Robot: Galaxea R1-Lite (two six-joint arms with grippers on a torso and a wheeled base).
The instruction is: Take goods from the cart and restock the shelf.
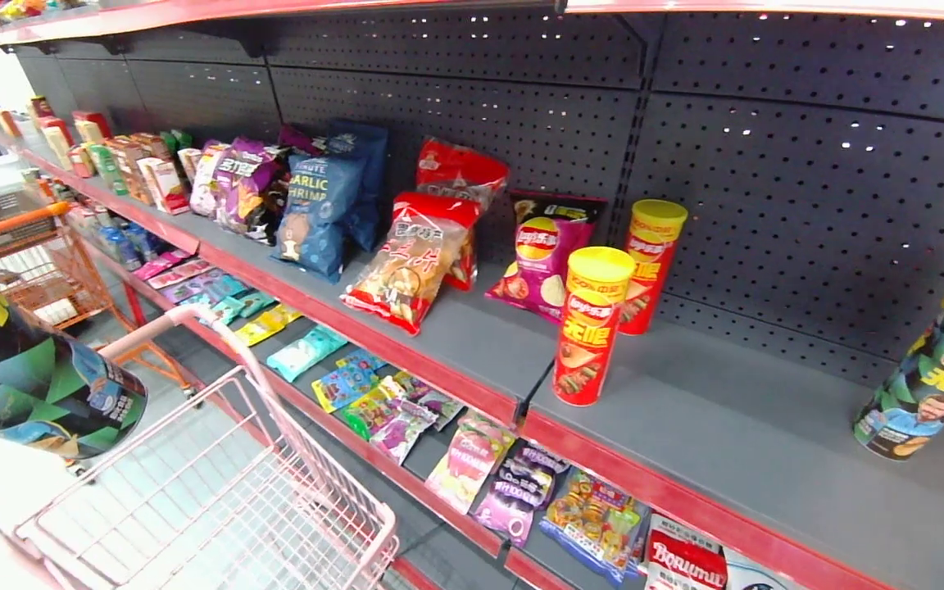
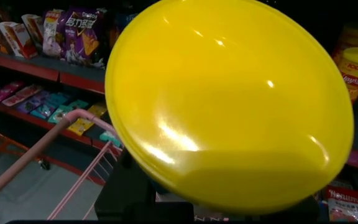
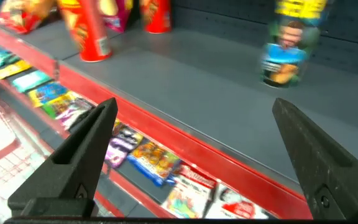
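The left end effector [image 2: 185,200] grips a glossy cylindrical canister [image 1: 29,373], smooth yellow lid [image 2: 229,99], left in the head view; the right end effector [image 3: 197,158] gapes, dark wedge fingers [image 3: 79,162] facing the matte grey shelf [image 1: 718,426].

You have the front can [image 1: 593,328] standing on the shelf [image 1: 726,426], a second can [image 1: 652,266] just behind it. To its left lie snack bags [image 1: 410,266], well to its right a lone can [image 1: 927,377], before it the cart [image 1: 218,500].

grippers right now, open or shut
Left gripper: shut on the can.
Right gripper: open, holding nothing.
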